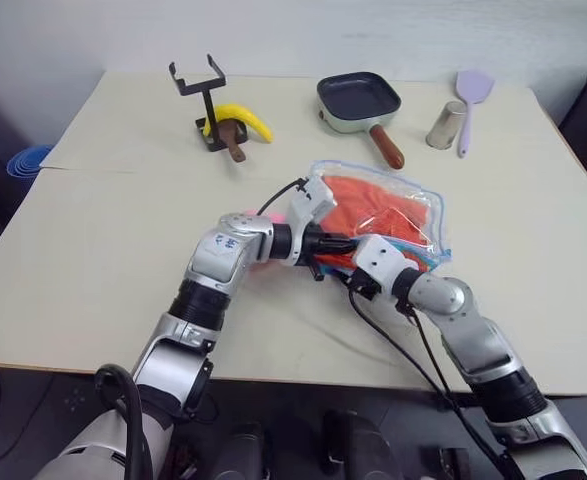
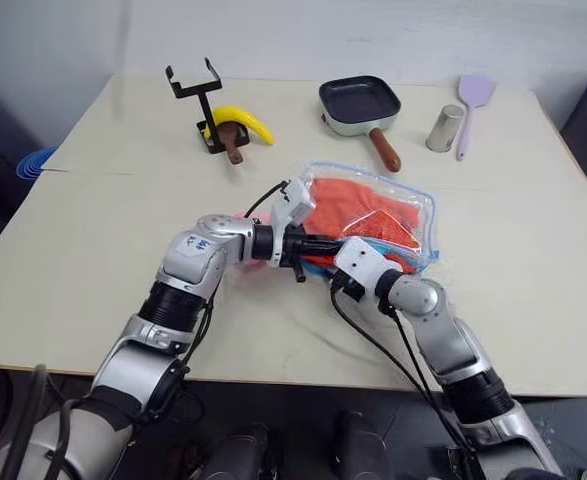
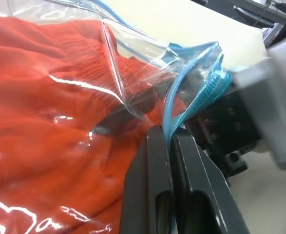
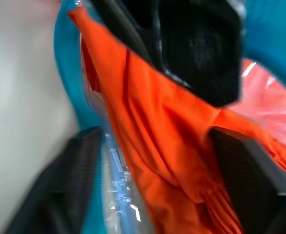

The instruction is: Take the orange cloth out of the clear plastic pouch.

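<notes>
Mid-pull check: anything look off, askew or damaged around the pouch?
Nothing damaged or spilled. The pouch is lifted off the table at its near edge, where the left claw pinches the blue rim. The cloth sits inside, with the right claw straddling a fold at the mouth.

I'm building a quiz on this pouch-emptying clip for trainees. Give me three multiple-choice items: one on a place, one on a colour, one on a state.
1. Where is the banana?
A. beside the black stand
B. in the pan
C. inside the pouch

2. What colour is the spatula?
A. green
B. lilac
C. black

3. What is the left gripper doing?
A. wide open above the table
B. shut on the pouch's blue edge
C. holding the metal cup

Answers:
1 A, the banana lies against the black stand.
2 B, the spatula is lilac.
3 B, the left gripper pinches the clear plastic pouch edging, with the orange cloth inside.
</notes>
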